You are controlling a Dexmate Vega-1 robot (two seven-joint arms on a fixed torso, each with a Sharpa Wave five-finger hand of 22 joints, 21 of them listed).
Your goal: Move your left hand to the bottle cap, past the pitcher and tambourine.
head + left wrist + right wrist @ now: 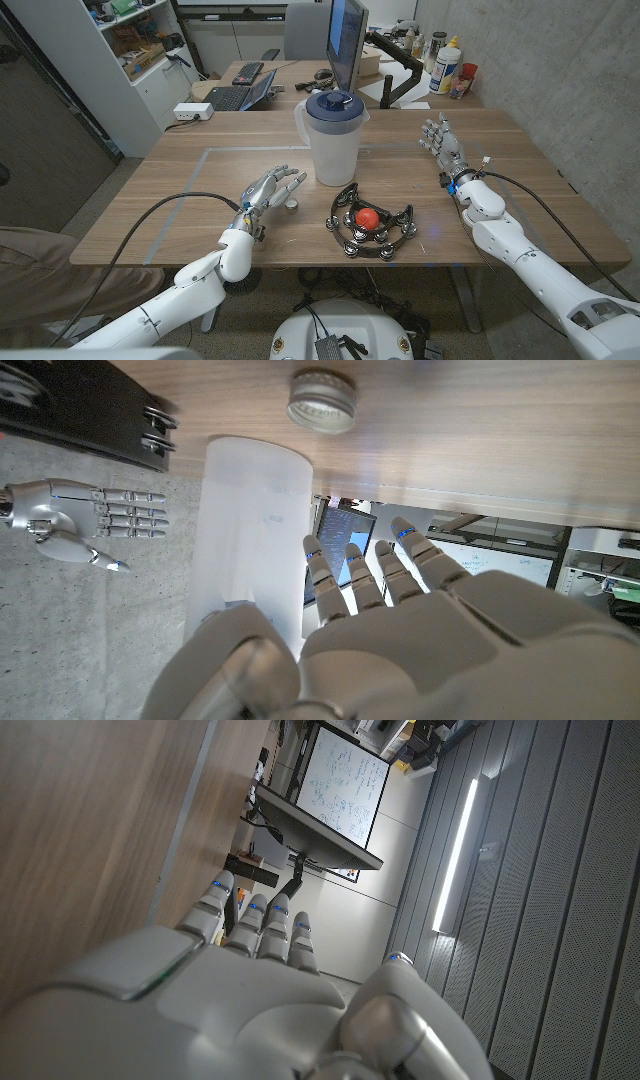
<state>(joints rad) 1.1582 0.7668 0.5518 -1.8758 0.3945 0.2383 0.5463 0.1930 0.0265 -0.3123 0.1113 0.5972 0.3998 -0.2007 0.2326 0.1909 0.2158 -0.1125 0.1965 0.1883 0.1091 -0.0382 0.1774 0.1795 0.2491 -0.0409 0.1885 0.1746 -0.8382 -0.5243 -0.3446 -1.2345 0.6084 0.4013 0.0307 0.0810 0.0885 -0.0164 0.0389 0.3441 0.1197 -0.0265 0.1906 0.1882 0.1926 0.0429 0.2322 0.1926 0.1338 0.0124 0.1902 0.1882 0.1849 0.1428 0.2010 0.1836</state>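
1. Head view: my left hand (pixel 272 188) hovers over the table (pixel 180 190) with its fingers spread and holding nothing. The fingertips are above and beside the bottle cap (pixel 291 205), which lies near the pitcher (pixel 330 137) on its left side. The tambourine (pixel 372 228), with a red ball (pixel 367 217) inside it, sits to the right of the cap. My right hand (pixel 441 140) waits far right, fingers apart and empty.

2. Left wrist view: my left hand (pixel 400 620) is spread, and the cap (pixel 321 400) lies ahead of the fingertips, not yet touched. The pitcher (pixel 250 540) stands close alongside.

3. Right wrist view: my right hand (pixel 260 990) is open and idle.

I judge the reach not yet finished; the hand must still come down before closing onto the cap.
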